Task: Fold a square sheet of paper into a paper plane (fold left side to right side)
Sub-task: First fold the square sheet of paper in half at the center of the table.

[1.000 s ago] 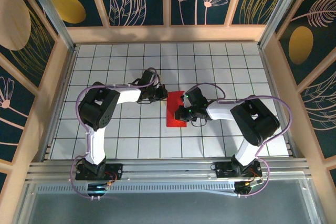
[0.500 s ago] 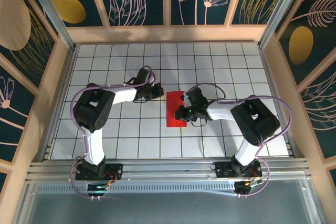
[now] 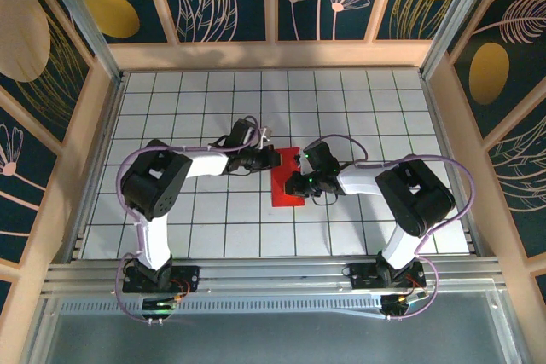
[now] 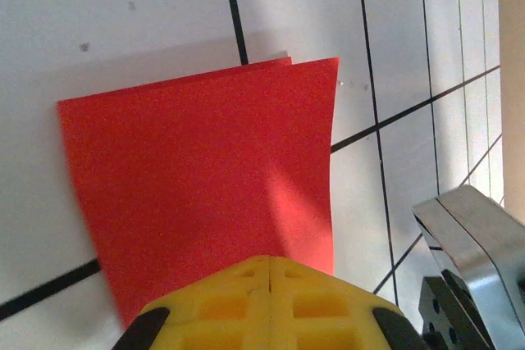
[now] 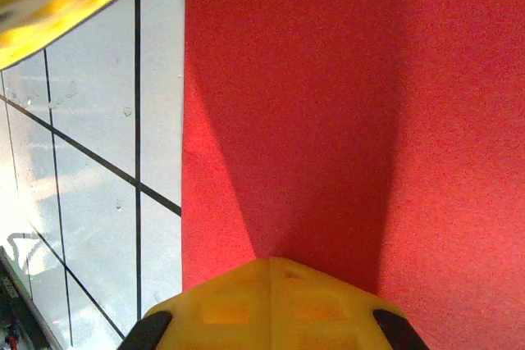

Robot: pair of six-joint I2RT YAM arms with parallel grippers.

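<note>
The paper (image 3: 284, 178) lies near the middle of the tabletop (image 3: 205, 219). It is bright red, and from above it is a narrow upright rectangle, longer front to back than side to side. In the left wrist view the paper (image 4: 205, 178) shows two layers slightly out of line at its far corner, so it lies folded in half. It looks flat, apart from that slight lift at the far edge.

The right hand (image 3: 294, 183) sits over the paper's right part, reaching in from the right. In its own wrist view its yellow fingers (image 5: 271, 284) are pressed together with nothing between them. Their shadow on the paper (image 5: 328, 120) runs right up to the tip, so the tip seems to rest on the sheet, though contact is hard to confirm.

The left hand (image 3: 266, 159) is at the paper's upper left edge, reaching in from the left. Its yellow fingers (image 4: 238, 301) are also pressed together, with only a thin seam between them, and they point across the red surface. They pinch nothing. A grey metal part (image 4: 472, 239) stands just beside the paper in that view.

White tiles with dark lines surround the sheet on all sides.
</note>
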